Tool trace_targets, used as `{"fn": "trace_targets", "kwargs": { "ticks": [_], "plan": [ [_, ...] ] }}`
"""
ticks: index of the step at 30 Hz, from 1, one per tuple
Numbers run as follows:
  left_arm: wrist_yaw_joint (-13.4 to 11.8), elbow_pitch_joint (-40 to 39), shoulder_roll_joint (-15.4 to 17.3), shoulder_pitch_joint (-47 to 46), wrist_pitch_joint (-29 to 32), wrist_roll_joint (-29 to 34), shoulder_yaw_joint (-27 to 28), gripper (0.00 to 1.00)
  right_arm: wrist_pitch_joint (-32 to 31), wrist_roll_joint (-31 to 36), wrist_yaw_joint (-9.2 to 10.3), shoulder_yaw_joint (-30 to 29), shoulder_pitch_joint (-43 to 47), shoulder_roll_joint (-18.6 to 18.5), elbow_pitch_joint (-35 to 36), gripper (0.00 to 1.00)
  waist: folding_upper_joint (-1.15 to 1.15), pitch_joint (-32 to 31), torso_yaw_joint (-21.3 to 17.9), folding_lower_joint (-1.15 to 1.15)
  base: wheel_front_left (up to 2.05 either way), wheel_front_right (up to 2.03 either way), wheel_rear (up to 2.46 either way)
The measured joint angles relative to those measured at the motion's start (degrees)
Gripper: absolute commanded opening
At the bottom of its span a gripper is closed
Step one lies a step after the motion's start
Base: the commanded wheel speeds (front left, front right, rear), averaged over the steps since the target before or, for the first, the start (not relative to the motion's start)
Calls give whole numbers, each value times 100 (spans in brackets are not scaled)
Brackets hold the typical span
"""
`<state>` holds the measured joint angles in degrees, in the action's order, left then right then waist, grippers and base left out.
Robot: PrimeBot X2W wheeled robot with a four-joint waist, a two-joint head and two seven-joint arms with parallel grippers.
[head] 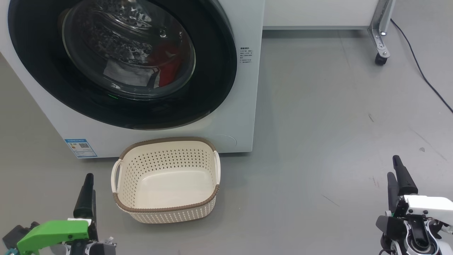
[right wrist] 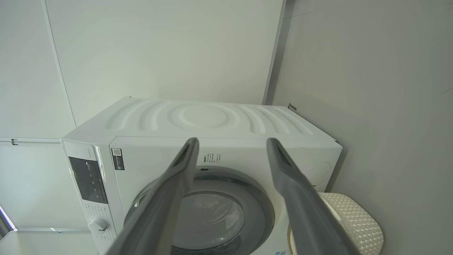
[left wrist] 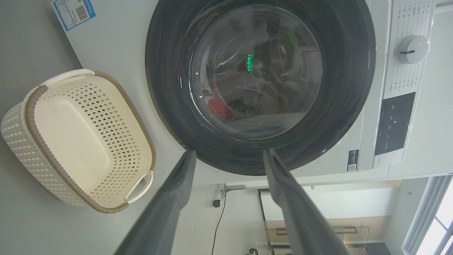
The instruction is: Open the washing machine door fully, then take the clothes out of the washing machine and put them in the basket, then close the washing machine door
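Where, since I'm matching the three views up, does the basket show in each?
Head view: basket low centre, on the floor before the washing machine.
Left wrist view: basket at the left edge.
Right wrist view: basket in the lower right corner.
Shared landmark: the washing machine door, shut, next to the basket each time.

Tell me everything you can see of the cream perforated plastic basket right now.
The cream plastic basket, a rounded rectangle with perforated sides, a brown woven-look rim and two pale side handles, stands upright and empty on the grey floor, close before the white washing machine. Whether the two touch is unclear.
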<state>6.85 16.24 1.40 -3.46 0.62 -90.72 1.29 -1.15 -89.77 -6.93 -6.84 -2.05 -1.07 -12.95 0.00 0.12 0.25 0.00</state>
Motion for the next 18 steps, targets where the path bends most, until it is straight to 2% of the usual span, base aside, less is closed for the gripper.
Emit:
{"fn": "trace_targets", "kwargs": {
  "ticks": [18],
  "plan": [
    [0, -283, 1, -14, -375, 109, -48, 100, 352, 118, 0, -2, -1, -31, 542, 100, 0, -44, 46, 0, 0, 0, 0]
  ]
}}
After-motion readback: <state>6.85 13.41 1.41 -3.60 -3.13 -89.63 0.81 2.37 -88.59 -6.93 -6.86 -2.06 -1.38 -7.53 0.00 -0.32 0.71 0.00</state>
